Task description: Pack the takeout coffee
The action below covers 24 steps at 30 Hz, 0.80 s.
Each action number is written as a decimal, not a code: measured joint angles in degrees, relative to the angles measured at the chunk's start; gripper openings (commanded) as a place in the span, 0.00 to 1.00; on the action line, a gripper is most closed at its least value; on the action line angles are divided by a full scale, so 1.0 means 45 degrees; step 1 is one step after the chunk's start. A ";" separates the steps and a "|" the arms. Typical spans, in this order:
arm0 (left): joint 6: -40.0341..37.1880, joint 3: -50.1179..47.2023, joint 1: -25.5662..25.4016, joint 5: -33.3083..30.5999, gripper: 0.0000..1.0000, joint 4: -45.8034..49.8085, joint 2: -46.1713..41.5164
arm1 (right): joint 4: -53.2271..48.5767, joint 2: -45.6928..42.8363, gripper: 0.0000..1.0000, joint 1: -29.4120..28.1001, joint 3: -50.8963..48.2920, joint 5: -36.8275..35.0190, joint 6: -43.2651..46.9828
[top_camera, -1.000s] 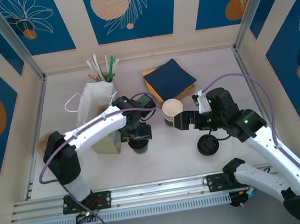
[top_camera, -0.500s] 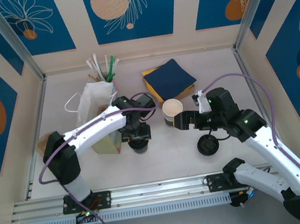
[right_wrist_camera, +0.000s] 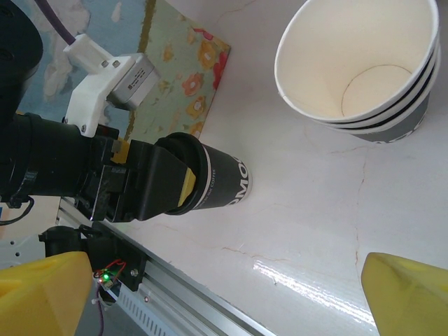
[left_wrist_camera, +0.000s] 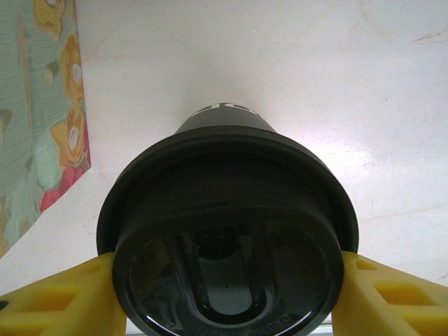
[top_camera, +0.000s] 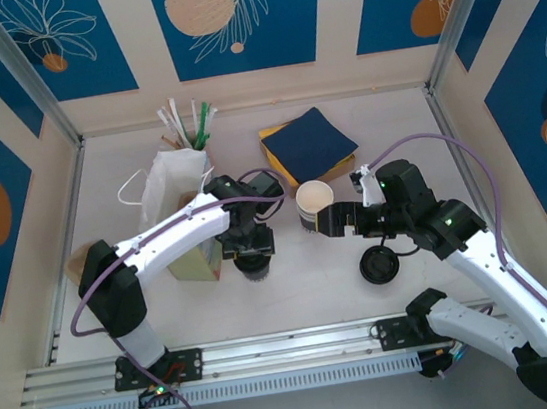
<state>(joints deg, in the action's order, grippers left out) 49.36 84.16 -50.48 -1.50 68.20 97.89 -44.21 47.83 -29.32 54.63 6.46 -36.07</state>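
The takeout coffee (top_camera: 255, 267), a dark cup with white lettering and a round black lid, stands beside the flowered bag. My left gripper (top_camera: 251, 258) is shut on it from above. In the left wrist view the lid (left_wrist_camera: 227, 238) sits between the yellow fingers (left_wrist_camera: 63, 297). In the right wrist view the takeout coffee (right_wrist_camera: 222, 180) shows with its base at the tabletop and the left gripper (right_wrist_camera: 190, 183) clamped on the sides of the lid. My right gripper (top_camera: 330, 221) is open next to the striped cup, holding nothing, its fingertips (right_wrist_camera: 402, 290) wide apart.
A lidless striped paper cup (top_camera: 315, 204) (right_wrist_camera: 364, 66) stands mid-table. A loose black lid (top_camera: 378, 264) lies near the right arm. The white, flower-printed paper bag (top_camera: 173, 192) lies at the left, a holder of straws (top_camera: 186, 130) behind it. Blue and yellow napkins (top_camera: 308, 146) lie at the back.
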 measured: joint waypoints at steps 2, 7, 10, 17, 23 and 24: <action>-0.0005 0.0005 0.0000 0.0000 0.64 0.0005 0.0000 | 0.0015 0.0000 0.99 0.0000 0.0000 0.0005 0.0000; -0.0068 0.0369 -0.0078 0.0015 0.64 0.0204 -0.0010 | 0.0015 0.0015 0.99 0.0000 0.0000 0.0010 -0.0005; -0.0097 0.0758 -0.0219 0.0015 0.64 0.0403 -0.0063 | 0.0019 0.0087 0.99 0.0000 0.0000 0.0019 -0.0005; -0.0155 0.1744 -0.0559 -0.0005 0.64 0.0889 -0.0287 | 0.0024 0.0170 0.99 -0.0005 0.0000 0.0083 -0.0005; -0.0427 0.2851 -0.0670 -0.0112 0.64 0.1326 -0.0291 | 0.0024 0.0170 0.99 -0.0015 0.0000 0.0117 0.0000; -0.0432 0.2982 -0.0670 -0.0126 0.64 0.1394 -0.0296 | 0.0024 0.0170 0.99 -0.0015 0.0000 0.0117 0.0000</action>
<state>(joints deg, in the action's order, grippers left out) 47.42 97.58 -53.49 -2.07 74.48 96.55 -44.10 48.60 -29.39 54.63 6.98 -36.07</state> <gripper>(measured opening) 0.640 0.989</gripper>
